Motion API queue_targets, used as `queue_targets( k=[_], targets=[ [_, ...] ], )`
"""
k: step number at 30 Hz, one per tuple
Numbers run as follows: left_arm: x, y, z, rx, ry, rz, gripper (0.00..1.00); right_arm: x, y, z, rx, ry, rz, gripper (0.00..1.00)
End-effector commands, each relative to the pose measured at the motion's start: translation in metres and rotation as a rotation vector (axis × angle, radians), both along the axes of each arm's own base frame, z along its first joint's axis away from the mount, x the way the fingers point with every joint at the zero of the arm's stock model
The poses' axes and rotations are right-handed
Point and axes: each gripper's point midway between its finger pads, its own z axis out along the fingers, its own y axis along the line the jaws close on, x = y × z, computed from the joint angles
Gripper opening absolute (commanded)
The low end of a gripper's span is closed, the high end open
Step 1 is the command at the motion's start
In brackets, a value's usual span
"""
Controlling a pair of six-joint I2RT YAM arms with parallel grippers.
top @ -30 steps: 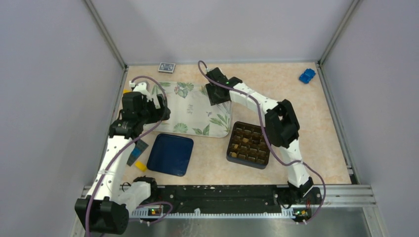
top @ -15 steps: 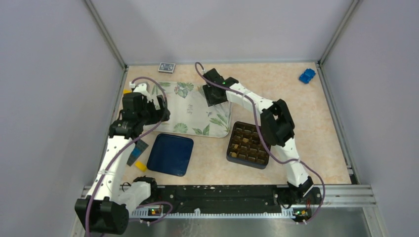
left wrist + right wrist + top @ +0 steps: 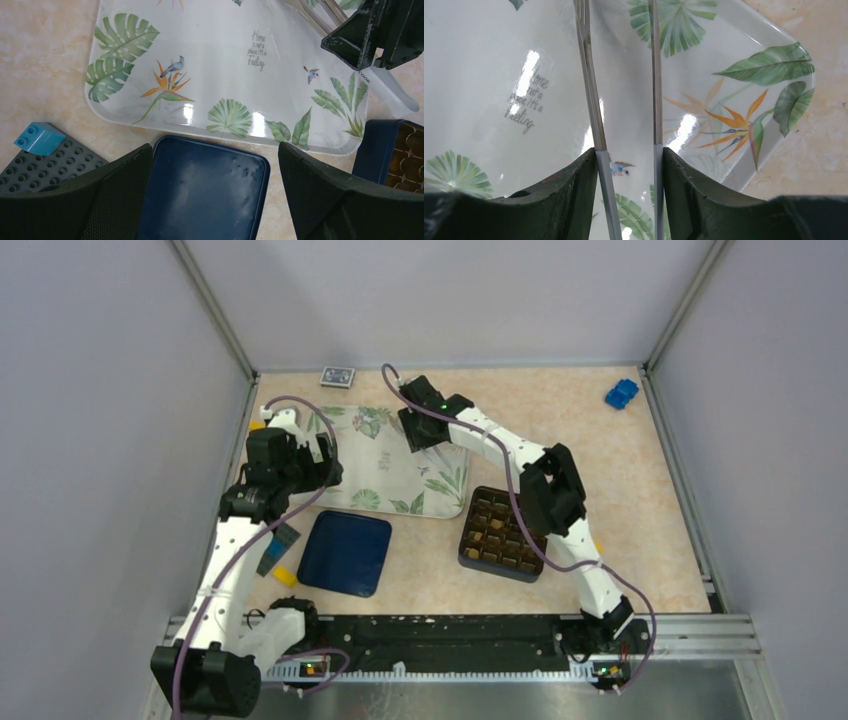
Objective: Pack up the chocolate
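Tan and dark chocolate pieces (image 3: 497,524) lie in some cells of the dark gridded box (image 3: 466,548) right of centre; the left wrist view catches its corner (image 3: 380,145) with brown pieces (image 3: 411,160). My right gripper (image 3: 420,435) hangs over the white leaf-printed tray (image 3: 385,480), part open around metal tongs (image 3: 592,100) whose two arms run between its fingers (image 3: 574,185); the tong tips lie outside the right wrist view. My left gripper (image 3: 214,150) stands wide open above the left part of the tray, behind the dark blue lid (image 3: 200,195), holding nothing. I see no chocolate on the tray (image 3: 210,85).
A grey studded plate (image 3: 45,170) with a light blue block (image 3: 37,137) lies left of the lid. A yellow block (image 3: 285,576) sits near the front left. A blue toy (image 3: 621,393) and a small card box (image 3: 338,376) lie at the back.
My right arm has swung left with the tongs, further over the tray. The left arm has stayed where it was.
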Motion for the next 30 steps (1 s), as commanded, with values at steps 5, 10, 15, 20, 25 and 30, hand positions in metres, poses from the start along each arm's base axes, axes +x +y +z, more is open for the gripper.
queue_targets(
  k=[5,10,15,20,25,30],
  targets=[
    [0.005,0.002,0.019,0.009,-0.06,-0.004,0.99,0.006,0.02,0.02,0.026,-0.055,0.047,0.48],
    [0.004,0.002,0.02,0.009,-0.064,-0.001,0.99,0.008,0.03,0.014,0.044,-0.043,0.059,0.48],
    [0.002,0.003,0.02,0.013,-0.063,0.002,0.99,0.011,0.036,0.015,0.065,-0.043,0.064,0.48],
    [0.001,0.004,0.019,0.021,-0.064,-0.002,0.99,0.008,0.041,0.01,0.075,-0.029,0.087,0.47],
    [0.0,0.002,0.017,0.014,-0.06,-0.011,0.99,0.006,0.041,0.008,0.072,-0.025,0.091,0.46],
    [-0.002,0.002,0.018,0.015,-0.065,-0.009,0.99,0.005,0.049,0.005,0.105,-0.008,0.099,0.46]
  ],
)
